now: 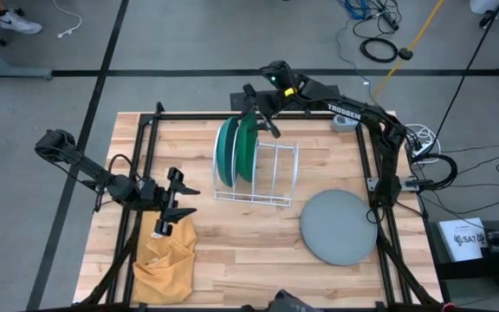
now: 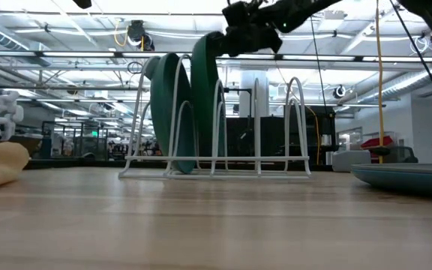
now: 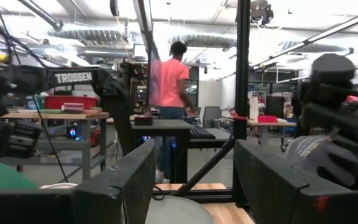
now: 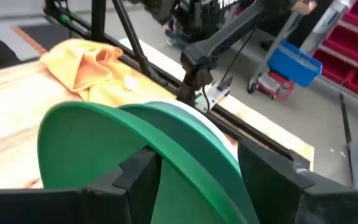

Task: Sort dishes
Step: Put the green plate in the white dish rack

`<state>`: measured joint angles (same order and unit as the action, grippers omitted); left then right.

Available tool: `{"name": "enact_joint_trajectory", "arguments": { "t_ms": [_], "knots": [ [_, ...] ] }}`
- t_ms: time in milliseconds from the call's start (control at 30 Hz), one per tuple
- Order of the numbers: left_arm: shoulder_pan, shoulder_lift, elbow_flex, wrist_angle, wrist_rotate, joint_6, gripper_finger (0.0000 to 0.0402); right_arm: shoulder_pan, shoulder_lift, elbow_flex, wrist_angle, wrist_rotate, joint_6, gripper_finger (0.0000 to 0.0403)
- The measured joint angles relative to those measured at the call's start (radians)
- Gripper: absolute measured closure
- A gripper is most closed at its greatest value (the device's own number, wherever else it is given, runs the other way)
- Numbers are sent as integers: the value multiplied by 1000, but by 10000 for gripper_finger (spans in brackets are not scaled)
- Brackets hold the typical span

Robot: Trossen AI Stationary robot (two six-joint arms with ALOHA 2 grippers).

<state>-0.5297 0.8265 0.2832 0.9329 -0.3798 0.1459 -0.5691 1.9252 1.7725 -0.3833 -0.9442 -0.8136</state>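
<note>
The right gripper (image 1: 251, 106) is at the far end of the white wire rack (image 1: 275, 173), its fingers set either side of the top rim of the dark green plate (image 1: 247, 146), which stands on edge in the rack; in the right wrist view that rim runs up between the two fingers (image 4: 137, 171), but the gripper is about half open, not closed on the plate. Right beside it, in the next slot, stands the teal plate (image 1: 226, 152), also on edge, with a sliver of something pale showing between the two that I cannot identify. The grey plate (image 1: 340, 227) lies flat on the table (image 1: 232, 277) near the right arm's base, well apart from the rack. The light blue plate does not show clearly in any view. The left gripper (image 1: 178, 198) waits with its fingers spread apart over the near left of the table, high up by the yellow cloth (image 1: 167, 256). These plates look stiff, smooth and fairly heavy for a two-finger pinch, and probably breakable, so a grip at the rim is the sensible one, taken squarely so the plate does not swing or slip. The grey one, lying flat, offers only its thin edge and will likely be the hardest to pick up.
</note>
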Motion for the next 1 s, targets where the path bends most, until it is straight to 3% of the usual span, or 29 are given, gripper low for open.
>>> {"name": "enact_joint_trajectory", "arguments": {
  "t_ms": [200,400,700,1000],
  "knots": [
    [0,0,0,0,0,0,185,66,-9,0,-73,136,-33,180],
    [0,0,0,0,0,1,185,132,-10,0,-130,420,-112,154],
    [0,0,0,-1,0,1,185,198,-48,0,-141,762,-238,140],
    [0,0,0,0,1,-6,185,272,-180,0,-195,970,-244,140]
  ]
}}
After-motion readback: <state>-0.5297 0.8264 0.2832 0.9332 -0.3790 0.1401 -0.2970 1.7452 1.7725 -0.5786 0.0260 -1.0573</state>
